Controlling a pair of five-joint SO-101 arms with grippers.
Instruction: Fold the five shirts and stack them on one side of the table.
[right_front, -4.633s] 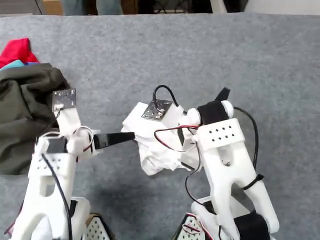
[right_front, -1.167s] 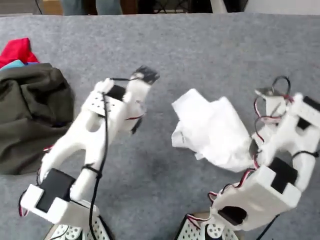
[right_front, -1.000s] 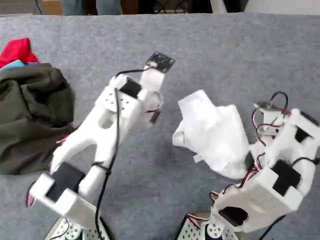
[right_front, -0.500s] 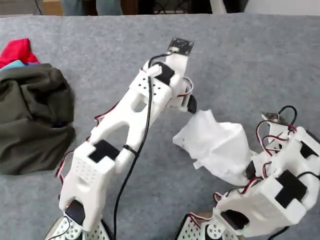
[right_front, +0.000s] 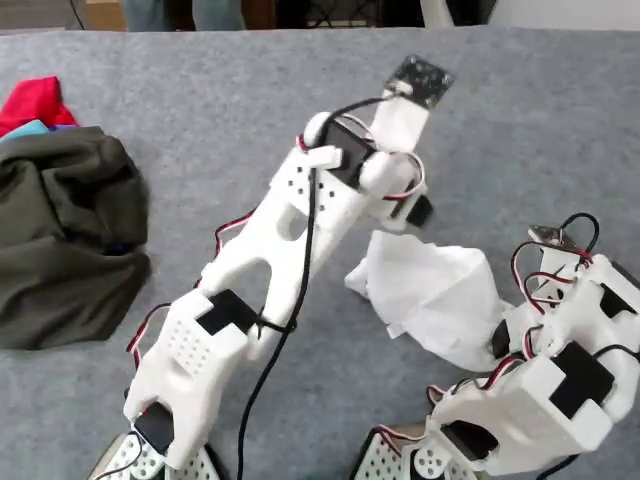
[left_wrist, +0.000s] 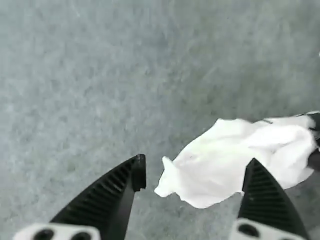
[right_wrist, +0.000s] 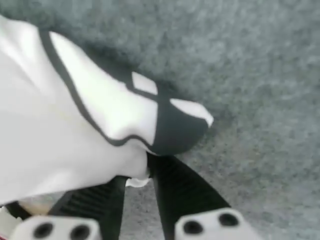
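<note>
Swinging out across the grey table (right_front: 200, 90), the left arm has carried its left gripper (right_front: 416, 210) up to the far edge of the white shirt (right_front: 435, 295), which lies crumpled right of centre. An olive shirt (right_front: 60, 230) and a red shirt (right_front: 35, 98) sit heaped at the left edge. Left wrist view: fingers spread wide, holding nothing, a shirt corner below between them. Right wrist view: the right gripper (right_wrist: 142, 175) is pinched tight on the shirt's black-trimmed edge.
</note>
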